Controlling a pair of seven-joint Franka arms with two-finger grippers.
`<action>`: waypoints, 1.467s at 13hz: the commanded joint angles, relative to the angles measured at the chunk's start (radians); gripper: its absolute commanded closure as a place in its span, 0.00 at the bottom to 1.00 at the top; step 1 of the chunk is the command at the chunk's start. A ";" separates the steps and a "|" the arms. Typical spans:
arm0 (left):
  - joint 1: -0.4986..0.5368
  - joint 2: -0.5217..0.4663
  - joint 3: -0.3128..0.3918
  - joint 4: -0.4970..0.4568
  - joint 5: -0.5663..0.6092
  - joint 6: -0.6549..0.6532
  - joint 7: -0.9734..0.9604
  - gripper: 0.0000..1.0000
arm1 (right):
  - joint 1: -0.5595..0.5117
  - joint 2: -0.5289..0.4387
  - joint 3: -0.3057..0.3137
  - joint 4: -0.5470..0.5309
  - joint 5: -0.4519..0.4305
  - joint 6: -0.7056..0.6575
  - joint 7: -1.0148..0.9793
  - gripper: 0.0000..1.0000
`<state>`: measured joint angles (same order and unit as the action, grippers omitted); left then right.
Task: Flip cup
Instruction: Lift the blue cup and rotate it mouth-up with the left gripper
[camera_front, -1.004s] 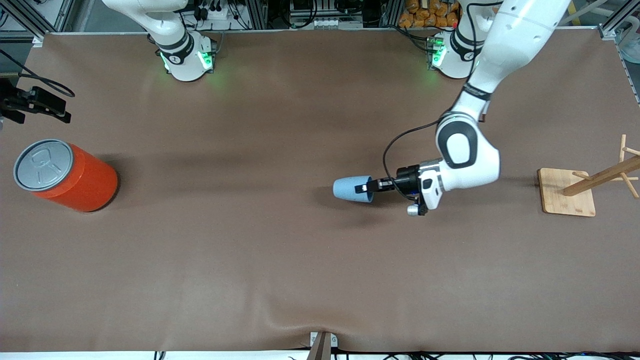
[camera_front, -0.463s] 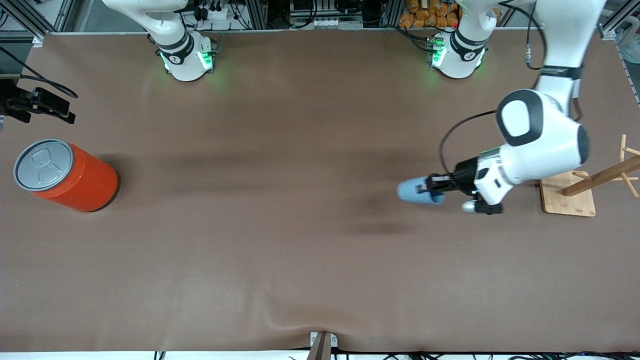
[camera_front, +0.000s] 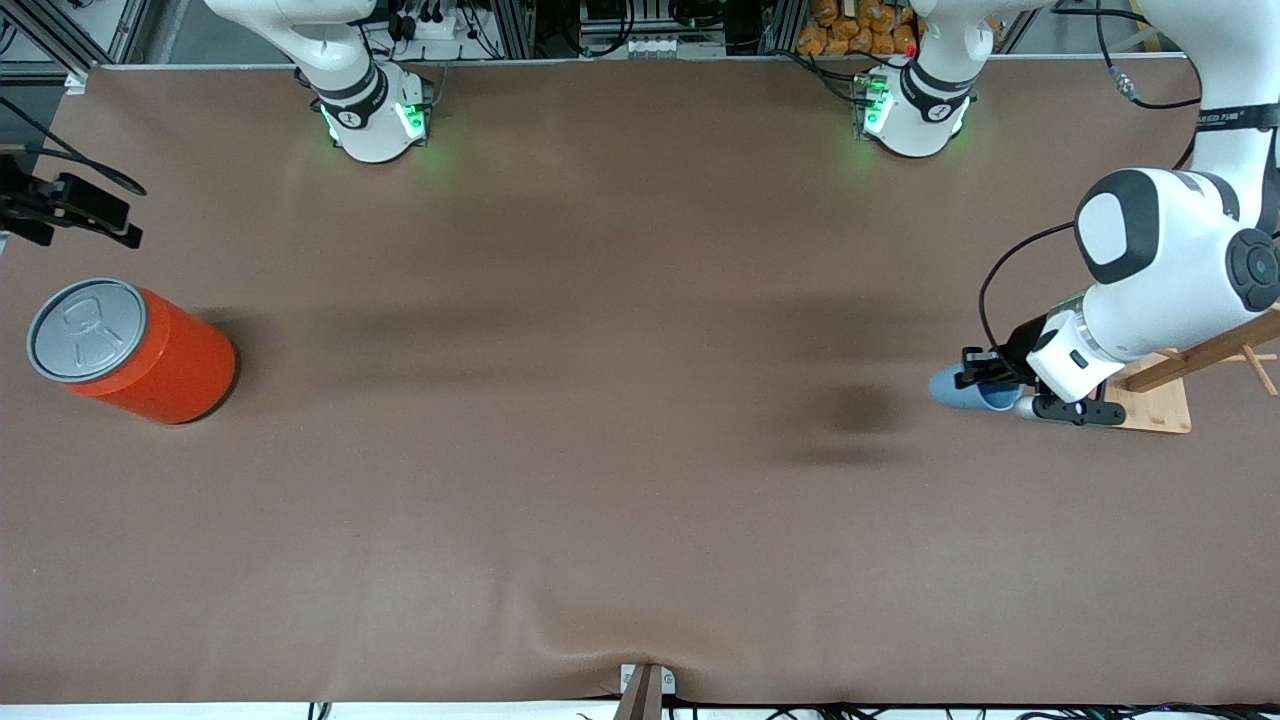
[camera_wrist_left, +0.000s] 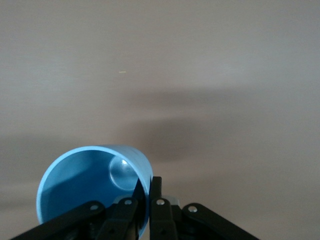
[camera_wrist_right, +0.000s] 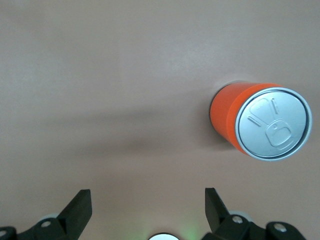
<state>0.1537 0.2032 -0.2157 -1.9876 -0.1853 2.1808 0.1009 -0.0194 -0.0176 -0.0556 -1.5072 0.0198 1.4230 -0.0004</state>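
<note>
A plain matte brown table covering (camera_front: 560, 480) fills the frame, with a darker soft shadow patch right of centre. At the left edge stands a large orange-red cylindrical can (camera_front: 165, 368) with a dull grey pull-tab lid. At the right, a small light-blue tapered plastic cup (camera_front: 952, 386) shows a deeper blue inside in the left wrist view. Beside it is a pale tan wooden rack (camera_front: 1160, 395) on a square base. The arms are glossy white with black joints; green lights glow on both bases along the top.
</note>
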 joint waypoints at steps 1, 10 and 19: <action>0.021 -0.031 -0.014 -0.147 0.061 0.143 -0.004 1.00 | -0.027 -0.010 0.010 0.005 0.037 0.002 0.016 0.00; -0.077 0.021 -0.033 -0.208 0.218 0.240 -0.308 1.00 | -0.008 0.008 0.014 0.001 0.060 0.001 0.014 0.00; -0.072 0.059 -0.034 -0.197 0.218 0.260 -0.316 0.00 | -0.016 0.008 0.013 0.005 0.052 0.001 0.013 0.00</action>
<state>0.0720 0.2791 -0.2433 -2.1850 0.0057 2.4440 -0.1867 -0.0269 -0.0095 -0.0444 -1.5098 0.0585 1.4242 -0.0004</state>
